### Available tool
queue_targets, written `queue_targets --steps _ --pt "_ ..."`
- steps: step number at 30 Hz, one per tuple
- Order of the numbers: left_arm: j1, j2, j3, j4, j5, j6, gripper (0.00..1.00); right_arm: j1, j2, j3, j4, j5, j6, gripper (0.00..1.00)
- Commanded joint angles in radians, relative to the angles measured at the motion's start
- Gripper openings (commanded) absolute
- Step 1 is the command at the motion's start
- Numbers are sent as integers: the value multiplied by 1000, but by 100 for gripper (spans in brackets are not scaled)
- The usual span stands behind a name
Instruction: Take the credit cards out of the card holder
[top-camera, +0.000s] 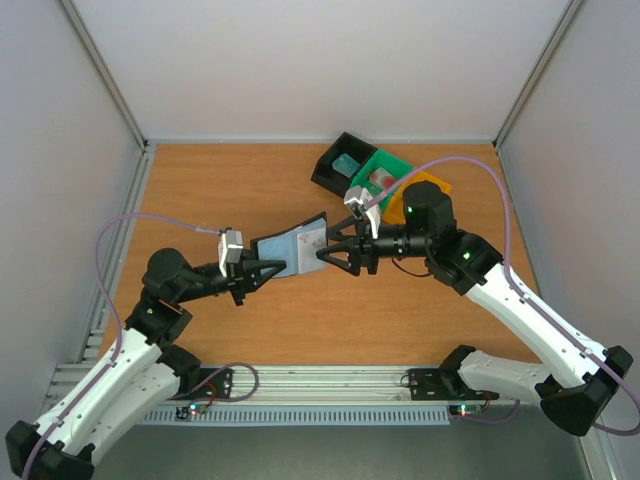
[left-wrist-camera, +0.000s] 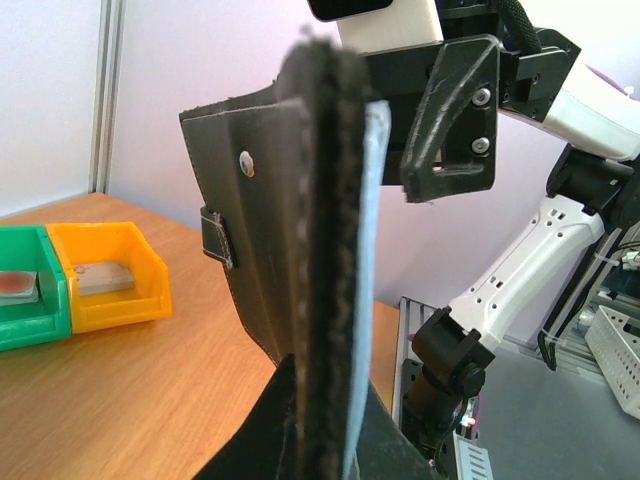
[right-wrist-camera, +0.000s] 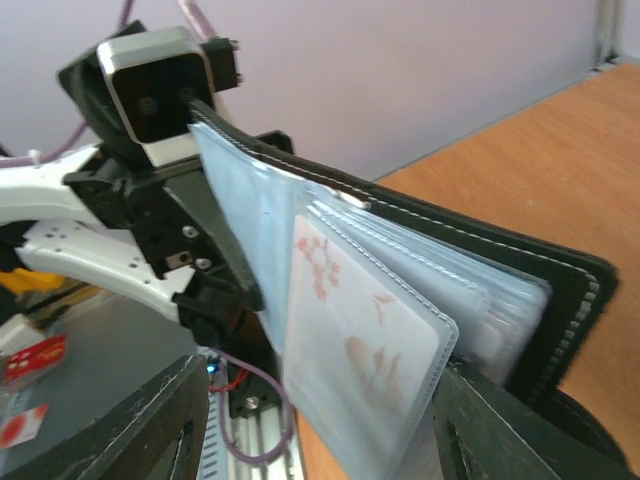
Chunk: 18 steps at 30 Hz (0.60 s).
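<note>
Card holder (top-camera: 292, 248) aloft, trays (top-camera: 393, 160) seemingly apart

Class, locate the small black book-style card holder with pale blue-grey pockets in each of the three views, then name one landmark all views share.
Top external: the card holder is at the picture's centre, open, pockets showing.
Left wrist: it fills the middle, upright, seen edge-on.
Right wrist: it spans centre to right, pockets facing the camera.
Shared landmark: the orange-brown wooden tabletop.

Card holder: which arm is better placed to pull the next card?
Probably right. The left pincer is shut on the card holder; the right pincer is open around its fanned pockets, beside the whitish card.
</note>
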Motion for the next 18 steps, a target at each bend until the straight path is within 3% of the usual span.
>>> queue_targets --steps 1,18 --pt "4 -15 -2 87 13 13 0 -2 11 5 37 -127 7 58" --pt "4 -17 -6 58 4 28 0 0 46 27 23 -290 5 28"
